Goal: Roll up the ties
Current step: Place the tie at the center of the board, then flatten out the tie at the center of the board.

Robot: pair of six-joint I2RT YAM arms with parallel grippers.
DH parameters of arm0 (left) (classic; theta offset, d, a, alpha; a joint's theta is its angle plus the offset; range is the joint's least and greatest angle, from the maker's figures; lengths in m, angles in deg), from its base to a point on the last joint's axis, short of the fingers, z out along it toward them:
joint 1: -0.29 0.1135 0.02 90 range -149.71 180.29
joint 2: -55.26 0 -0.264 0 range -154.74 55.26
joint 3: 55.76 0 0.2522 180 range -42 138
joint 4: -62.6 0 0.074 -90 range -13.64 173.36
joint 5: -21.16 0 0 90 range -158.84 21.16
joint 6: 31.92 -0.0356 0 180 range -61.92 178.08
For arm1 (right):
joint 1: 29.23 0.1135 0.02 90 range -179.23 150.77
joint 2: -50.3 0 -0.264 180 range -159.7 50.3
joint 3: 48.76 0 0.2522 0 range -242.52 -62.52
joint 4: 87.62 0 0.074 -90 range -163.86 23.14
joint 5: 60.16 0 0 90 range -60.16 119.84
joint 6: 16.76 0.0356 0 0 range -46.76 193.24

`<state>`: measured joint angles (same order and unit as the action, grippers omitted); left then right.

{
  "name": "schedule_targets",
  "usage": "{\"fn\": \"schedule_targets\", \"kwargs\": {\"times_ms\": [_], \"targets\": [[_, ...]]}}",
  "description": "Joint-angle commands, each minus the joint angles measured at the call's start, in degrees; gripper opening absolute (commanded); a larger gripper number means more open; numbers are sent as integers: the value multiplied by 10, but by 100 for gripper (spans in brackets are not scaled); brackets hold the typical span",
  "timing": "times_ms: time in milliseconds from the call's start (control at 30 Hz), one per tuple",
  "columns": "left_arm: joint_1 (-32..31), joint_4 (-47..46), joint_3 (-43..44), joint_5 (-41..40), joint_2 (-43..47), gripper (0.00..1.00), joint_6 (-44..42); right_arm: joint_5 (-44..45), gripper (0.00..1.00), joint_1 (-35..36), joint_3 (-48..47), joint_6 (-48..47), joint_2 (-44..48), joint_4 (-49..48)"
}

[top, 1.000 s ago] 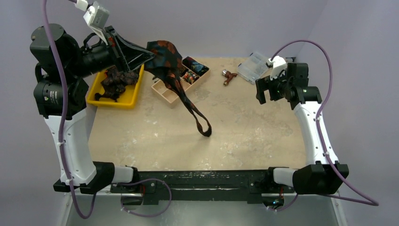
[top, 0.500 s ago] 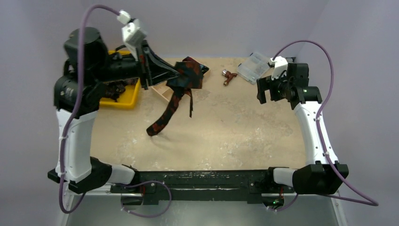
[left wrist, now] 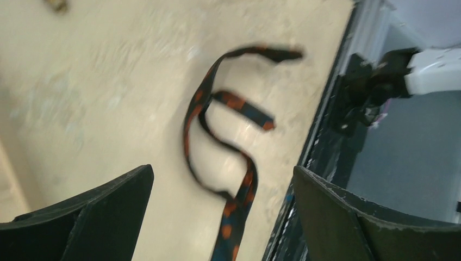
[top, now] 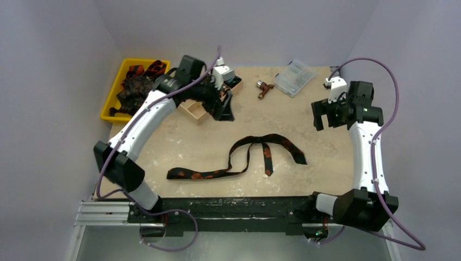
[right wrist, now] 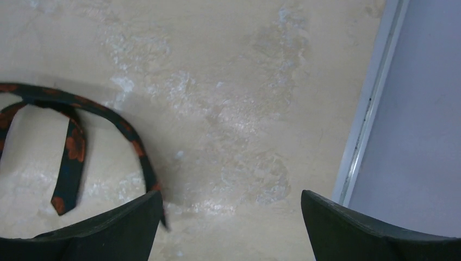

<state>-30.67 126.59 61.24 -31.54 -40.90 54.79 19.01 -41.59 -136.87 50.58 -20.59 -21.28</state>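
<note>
A black tie with orange blotches [top: 195,175] lies loose on the table in a loose, looping line, from near the front edge toward the middle right. More ties [top: 136,84] are heaped in the yellow bin [top: 110,95] at the back left. My left gripper [top: 224,111] hangs open above the table behind the tie, holding nothing. In the left wrist view its gripper [left wrist: 222,174] frames the blurred tie [left wrist: 235,217] below. My right gripper [top: 319,117] stands open at the right. In the right wrist view that gripper [right wrist: 231,196] is empty, and the tie's end [right wrist: 68,163] lies to its left.
A beige compartment tray [top: 194,111] sits under the left arm, next to the bin. A clear plastic box [top: 295,77] and a small red-brown object [top: 265,88] lie at the back. The black front rail [top: 228,206] runs along the near edge.
My left arm swung from high at the back left down over the table and its gripper opened. The tie it carried now lies on the table. The right arm shifted slightly right.
</note>
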Motion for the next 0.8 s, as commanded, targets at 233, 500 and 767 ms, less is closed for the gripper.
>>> {"fn": "schedule_targets", "kwargs": {"times_ms": [233, 500, 767], "targets": [[120, 115, -436, -44, 387, 82, -473, 26, 97, 202, 146, -102, 90, -54], [122, 63, -596, -77, 478, 91, -590, 68, 98, 334, 208, -149, 24, -200], [26, -46, -644, -142, 445, 93, -539, 108, 98, 404, 266, -179, -12, -317]]}}
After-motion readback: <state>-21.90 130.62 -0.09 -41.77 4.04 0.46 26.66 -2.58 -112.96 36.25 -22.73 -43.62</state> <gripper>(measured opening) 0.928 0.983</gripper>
